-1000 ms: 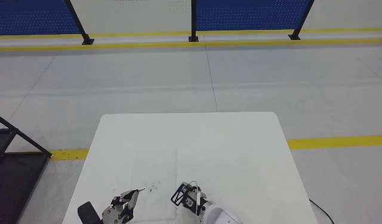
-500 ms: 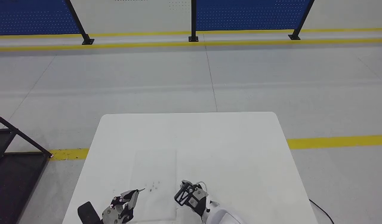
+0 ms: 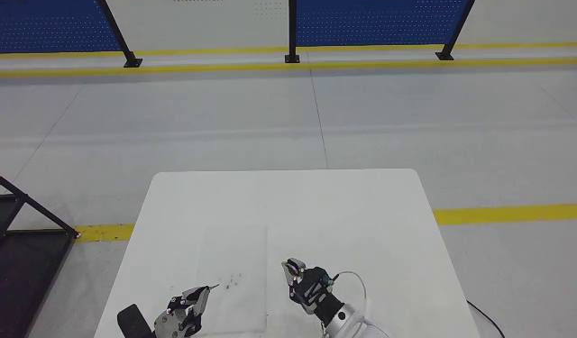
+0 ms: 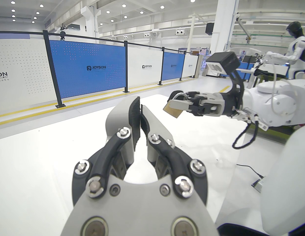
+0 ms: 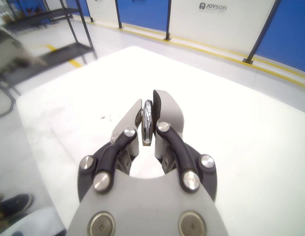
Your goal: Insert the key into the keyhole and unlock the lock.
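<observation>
A pale floor with yellow lines [image 3: 270,68] ran out to a fence [image 3: 379,4] of blue and white panels, and a black rack [image 3: 27,221] stood off the left side of the tabletop [image 3: 315,212]. The white tabletop carried a thin clear sheet [image 3: 233,257] towards its near edge, with a few dark specks [image 3: 233,279] on it. Both arms sat at the near edge, well apart from each other, with the sheet's near end between them. The right gripper [image 3: 294,273] was beside the sheet's right edge and raised off the tabletop. In the left wrist view it reached in from the side, with its jaws clamped on the lock [image 4: 172,110]. The lock's brass body stuck out of the jaws at a tilt, clear of the surface, on the side towards the left gripper [image 4: 140,110]. In the right wrist view the lock's chrome shackle [image 5: 147,114] stood edge-on between the two pads, with the brass body below it, nearer the palm. The left gripper was raised at the sheet's near left corner, its jaws drawn together with the black pads [image 4: 134,119] nearly touching. From above, a thin dark tip, the key [image 3: 212,288], stuck out past the fingertips and pointed across the sheet towards the specks. In the left wrist view the key itself was too slim to make out between the pads. Key and lock were apart, with open tabletop between them.
</observation>
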